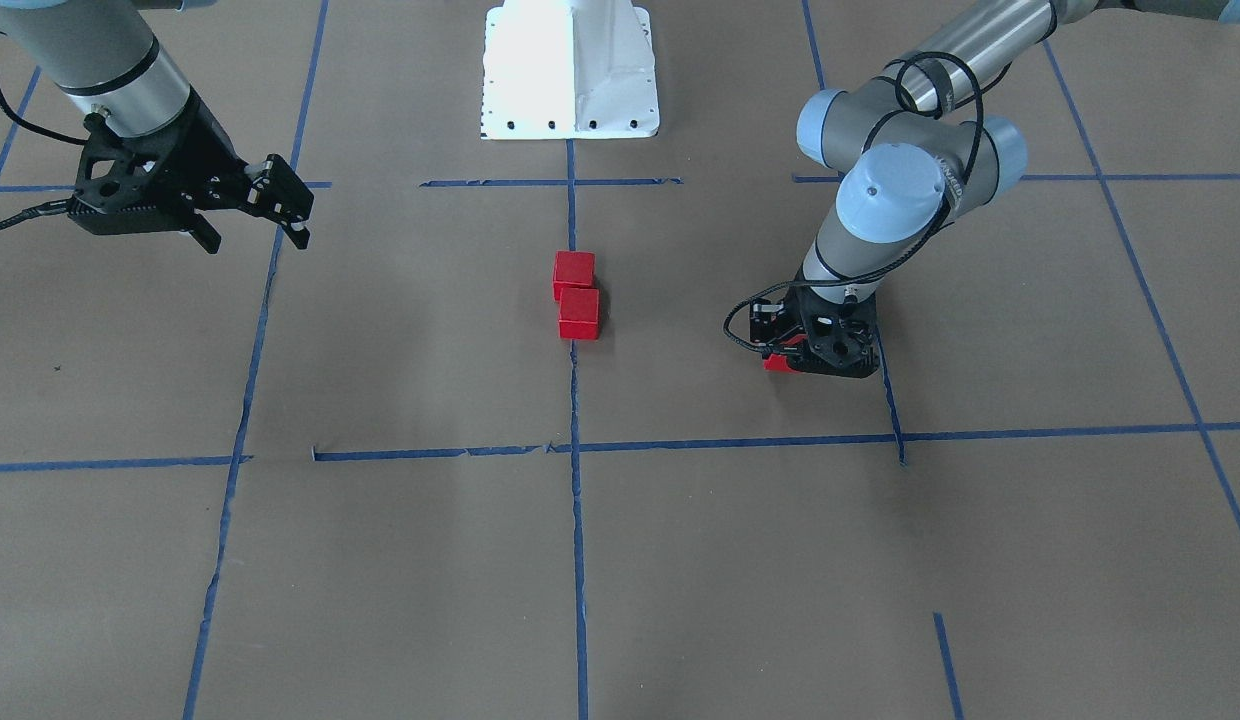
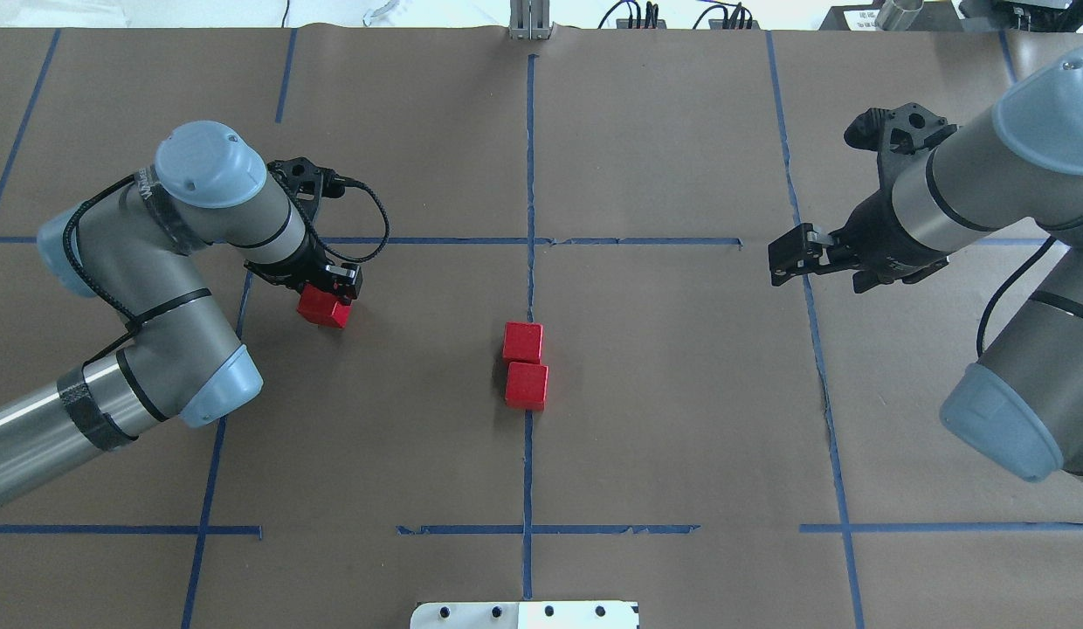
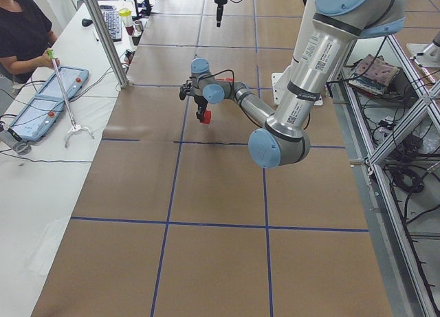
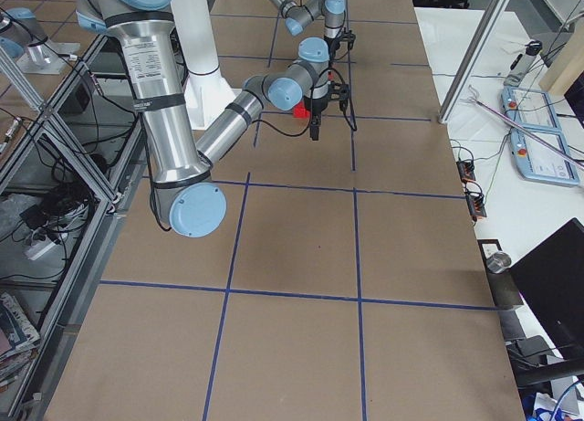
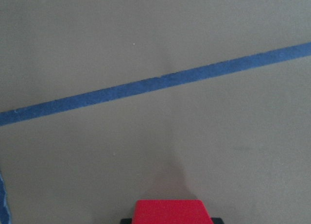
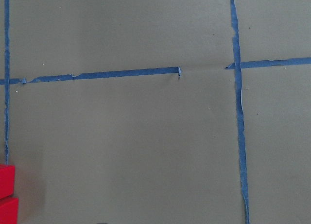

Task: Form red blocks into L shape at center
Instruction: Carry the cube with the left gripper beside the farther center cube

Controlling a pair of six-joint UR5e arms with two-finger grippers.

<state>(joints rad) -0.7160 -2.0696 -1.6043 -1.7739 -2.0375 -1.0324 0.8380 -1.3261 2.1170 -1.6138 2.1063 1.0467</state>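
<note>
Two of the red blocks sit in the center cell of the brown-papered bench. They lie on the blue tape line that runs through the cell, touching face to face in a short row along it. The one nearer the robot is nudged slightly toward the robot's right. The third block is well apart from that pair, on the robot's left, just inside the cell's left border tape and toward its far corner. The left pincer points down and is closed on this block, which shows red between the fingers in the left wrist view. Whether the block's underside touches the paper I cannot tell. The right pincer hangs above the bench near the cell's right border line, well away from all three blocks. Its fingers are spread wide and it grips nothing. The right wrist view catches only the edges of the center pair at its lower left corner.
</note>
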